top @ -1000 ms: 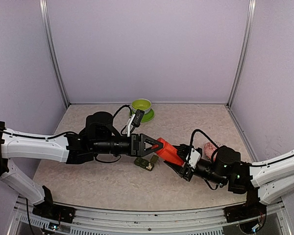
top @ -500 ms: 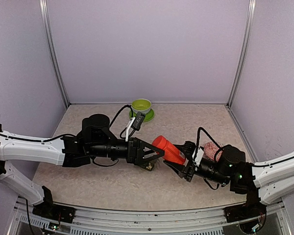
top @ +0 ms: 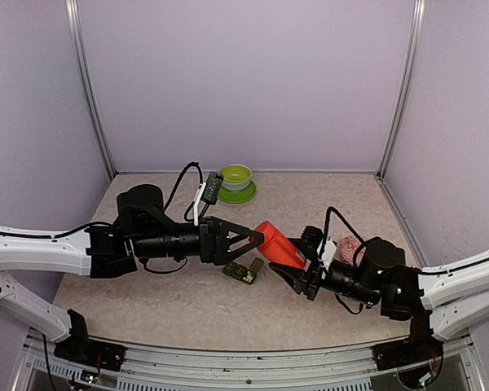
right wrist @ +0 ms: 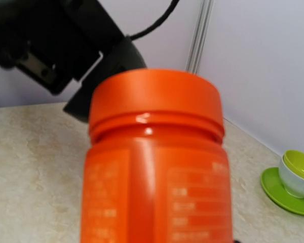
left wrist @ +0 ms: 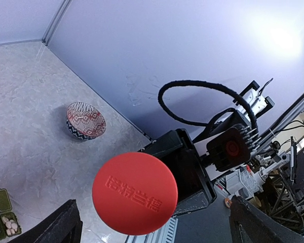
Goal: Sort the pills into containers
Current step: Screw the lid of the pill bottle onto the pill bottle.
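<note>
From above, the right gripper (top: 298, 261) is clamped on the body of a red plastic pill bottle (top: 281, 250), held tilted over the middle of the counter (top: 171, 301). The left gripper (top: 257, 239) stands wide open just at its round red cap (top: 267, 232), and the small dark green strip of lidded compartments (top: 243, 273) lies directly below. The left wrist view faces the cap squarely between spread fingers (left wrist: 61, 228), with pale pills (left wrist: 9, 226) in one open compartment. The right wrist view shows the cap seated, so I judge uncapping is in hand, and the next move calls for the left gripper to close on the cap and twist.
</note>
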### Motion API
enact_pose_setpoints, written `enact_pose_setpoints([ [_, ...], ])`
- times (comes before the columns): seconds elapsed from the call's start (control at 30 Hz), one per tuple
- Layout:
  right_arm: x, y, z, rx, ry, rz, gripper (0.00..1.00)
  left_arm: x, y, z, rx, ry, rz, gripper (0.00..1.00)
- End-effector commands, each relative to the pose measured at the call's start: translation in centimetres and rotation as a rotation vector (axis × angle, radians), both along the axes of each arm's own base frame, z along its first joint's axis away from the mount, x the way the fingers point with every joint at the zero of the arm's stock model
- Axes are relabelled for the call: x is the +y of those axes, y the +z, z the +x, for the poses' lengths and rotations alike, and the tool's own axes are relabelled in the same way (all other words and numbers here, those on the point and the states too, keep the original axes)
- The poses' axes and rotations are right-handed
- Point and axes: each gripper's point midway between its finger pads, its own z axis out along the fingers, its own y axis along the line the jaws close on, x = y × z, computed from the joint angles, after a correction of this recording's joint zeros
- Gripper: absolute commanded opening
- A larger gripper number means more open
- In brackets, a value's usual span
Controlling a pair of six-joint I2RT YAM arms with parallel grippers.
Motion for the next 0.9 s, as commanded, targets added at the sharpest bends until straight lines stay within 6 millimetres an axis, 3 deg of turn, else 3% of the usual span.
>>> enact_pose_setpoints([
  [0.0, 0.8, 2.0, -0.2, 0.011, 0.009, 0.059, 0.0, -0.3, -0.9, 0.5, 0.003, 0.018, 0.02, 0.99],
  [0.43, 2.4, -0.3, 0.4, 0.045, -0.001, -0.025, 0.0, -0.2, -0.8, 0.3, -0.011, 0.016, 0.005, 0.99],
  [0.87, 4.5, -1.6, -0.7, 0.056, 0.07, -0.051, 0.0, -0.6, -0.3, -0.4, -0.007, -0.016, -0.025, 0.99],
])
